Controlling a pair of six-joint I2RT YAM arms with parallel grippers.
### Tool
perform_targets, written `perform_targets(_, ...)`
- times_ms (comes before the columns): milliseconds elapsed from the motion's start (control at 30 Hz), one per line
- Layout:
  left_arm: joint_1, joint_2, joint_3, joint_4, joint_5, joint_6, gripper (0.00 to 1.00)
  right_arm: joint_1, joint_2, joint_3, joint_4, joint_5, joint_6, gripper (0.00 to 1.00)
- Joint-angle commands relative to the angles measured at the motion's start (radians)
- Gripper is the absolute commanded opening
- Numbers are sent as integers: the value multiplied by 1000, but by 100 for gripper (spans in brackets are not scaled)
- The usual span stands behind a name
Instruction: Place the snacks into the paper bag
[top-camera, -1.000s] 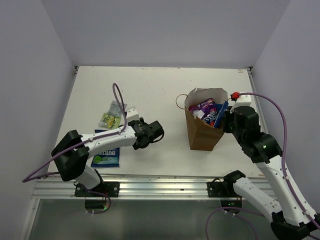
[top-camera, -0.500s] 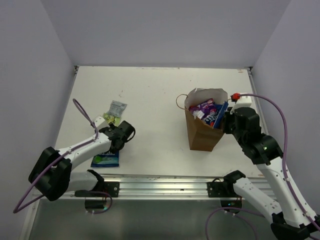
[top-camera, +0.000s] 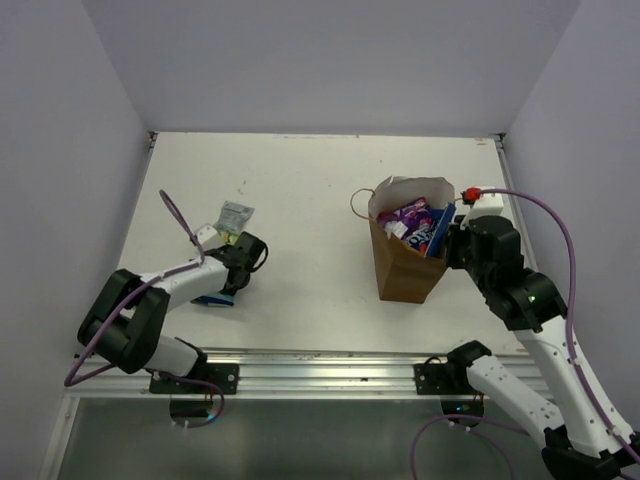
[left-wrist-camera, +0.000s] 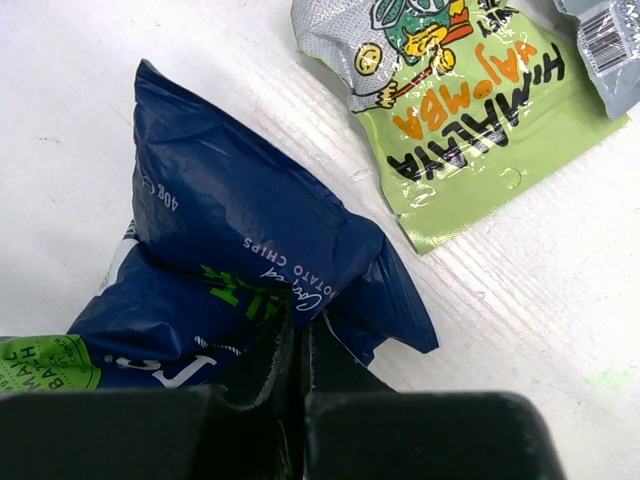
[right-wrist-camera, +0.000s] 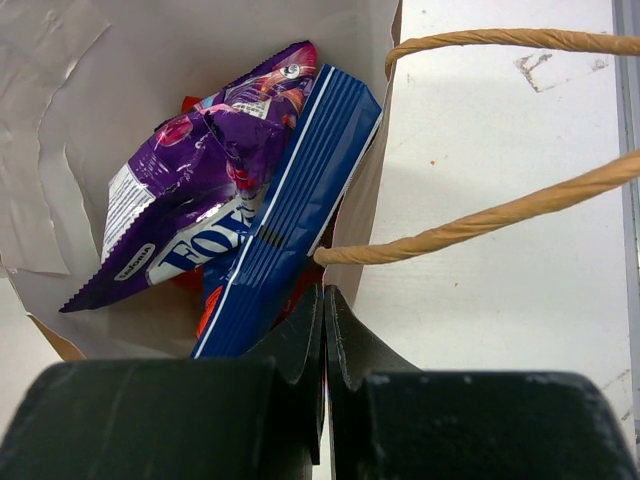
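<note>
The brown paper bag (top-camera: 405, 270) stands upright right of centre, with a purple packet (right-wrist-camera: 200, 190) and a blue packet (right-wrist-camera: 290, 200) showing inside. My right gripper (right-wrist-camera: 324, 300) is shut on the bag's right rim (right-wrist-camera: 372, 215), just below a string handle (right-wrist-camera: 480, 215). At the left, my left gripper (left-wrist-camera: 302, 330) is shut on the far edge of a dark blue crisp packet (left-wrist-camera: 240, 240), which lies crumpled on the table. A green packet (left-wrist-camera: 470, 130) lies just beyond it, apart from the fingers. In the top view the left gripper (top-camera: 232, 285) covers most of the blue packet (top-camera: 210, 298).
A small silver packet (top-camera: 236, 213) lies beside the green one, farther from the arms. The white table (top-camera: 310, 190) is walled at the back and both sides. A metal rail (top-camera: 320, 365) runs along the near edge.
My left arm moved left and down onto the blue packet, and its gripper closed on the packet's edge. The right arm and the bag have not moved.
</note>
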Motion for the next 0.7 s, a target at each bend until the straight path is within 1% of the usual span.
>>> perform_targets(0,9,-5,-30,72,103,62,0,6,-12,10,47,-13,-20,0)
perform_targets(67,8,-33,11,61,109,100,0,6,-6,10,45,-15,-20,0)
perform_targets(100,5,-50,48,62,126,146,0,6,-6,10,45,-13,-20,0)
perform_targets(167,-6,-125,89,72,147,203,0,6,-6,10,45,-10,-21,0)
perform_targets(200,-24,-158,133,96,170,265,0,6,-7,10,45,-7,-20,0)
perform_targets(233,-34,-231,158,108,181,293,0,7,-4,10,45,-5,-21,0)
perform_targets(267,-46,-266,181,119,193,321,0,6,-2,10,45,-5,-20,0)
perform_targets(300,-60,-290,241,133,231,365,0,6,-2,10,45,-5,-20,0)
perform_targets(367,-63,-327,313,136,293,410,0,6,2,10,45,-5,-20,0)
perform_targets(400,-63,-327,386,159,389,468,0,6,7,10,45,-4,-20,0)
perform_targets(467,-63,-303,448,206,515,522,0,6,11,10,47,-5,-20,0)
perform_targets(500,-63,-288,508,237,658,560,0,6,14,10,47,-8,-20,0)
perform_targets(567,-69,-228,562,329,799,580,0,6,14,10,47,-8,-21,0)
perform_targets(600,-84,-202,623,387,915,594,0,6,13,10,45,-7,-21,0)
perform_targets(667,-106,-105,695,429,1015,607,0,6,11,10,45,-4,-20,0)
